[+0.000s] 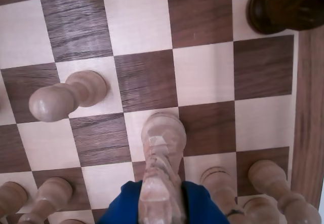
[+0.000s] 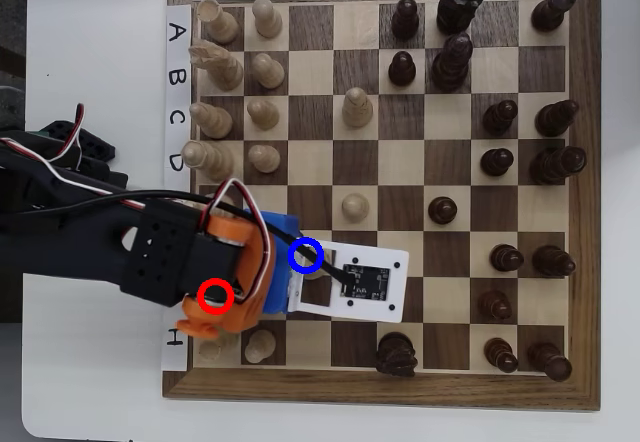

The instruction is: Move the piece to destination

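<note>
Wrist view: small pale cream wooden chess knight w/ carved horse-head top [image 1: 161, 158] stands lower centre, head toward the camera, base on a light square of the wooden chessboard [image 1: 309, 107]. The blue-fingered claw [image 1: 161, 206] comes in from the bottom edge, one blue finger [image 1: 124, 203] on each side of the knight's head, closed against it, i.e. gripping the knight. Can't tell if the base touches the board or sits just above it.

Counts, wrist view:
- 6 round-headed cream pawns: 1 alone at mid left [image 1: 61, 98], 2 at lower left, 3 at lower right.
- 2 dark brown pieces: 1 large at upper right [image 1: 283, 6], 1 cut off by the top edge.

Overhead view: the orange and black arm [image 2: 160, 252] reaches in from the left, its end over the lower-left part of the board. The knight itself is hidden under the claw and the white camera plate [image 2: 370, 282].
- 1 blue ring [image 2: 305, 241], drawn right at the claw's tip; the square under it is mostly covered.
- 1 red ring [image 2: 215, 281], lower left of the blue one, over the orange part.
- 16 dark pieces, mostly in the right half.
- approx. 12 cream pieces visible, mostly upper left; 2 of them at the bottom left, 1 half hidden by the arm.
</note>
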